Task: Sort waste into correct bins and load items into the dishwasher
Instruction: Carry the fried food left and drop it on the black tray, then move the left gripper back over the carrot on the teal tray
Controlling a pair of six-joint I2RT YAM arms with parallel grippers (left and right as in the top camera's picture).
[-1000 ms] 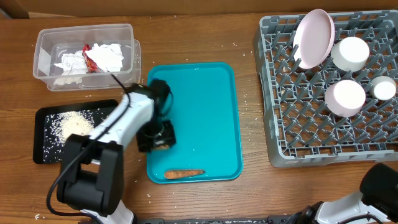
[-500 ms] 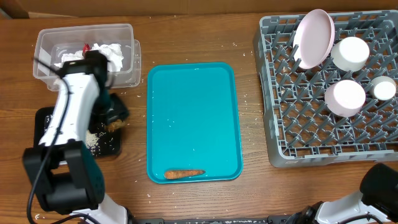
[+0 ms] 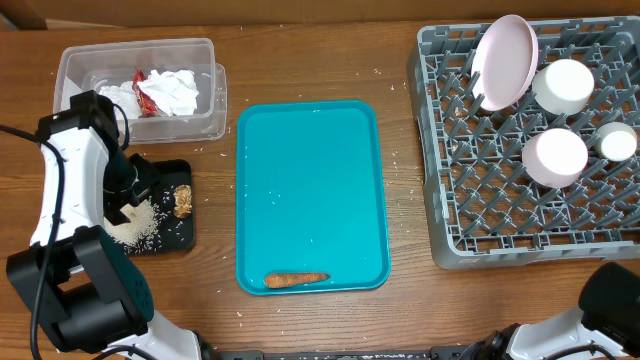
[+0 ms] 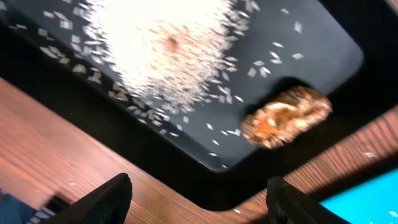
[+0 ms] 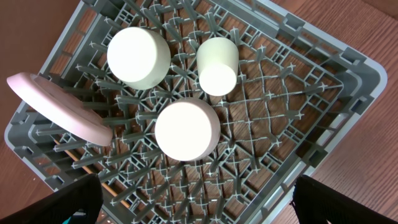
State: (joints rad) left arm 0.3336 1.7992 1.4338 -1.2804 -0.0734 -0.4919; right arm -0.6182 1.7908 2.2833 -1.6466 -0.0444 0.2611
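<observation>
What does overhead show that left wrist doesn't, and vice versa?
Overhead only: clear tub holding napkins and red wrapper, carrot stick, loaded dish rack. Left wrist only: a close look between the left gripper fingers, apart and empty. Both: black tray, rice, brown lump, teal tray.

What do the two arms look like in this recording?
The left arm has white links, black joints and a thin black cable. The right arm, barely in view, shows white and black too. Left fingers and right fingers are plain black.
</observation>
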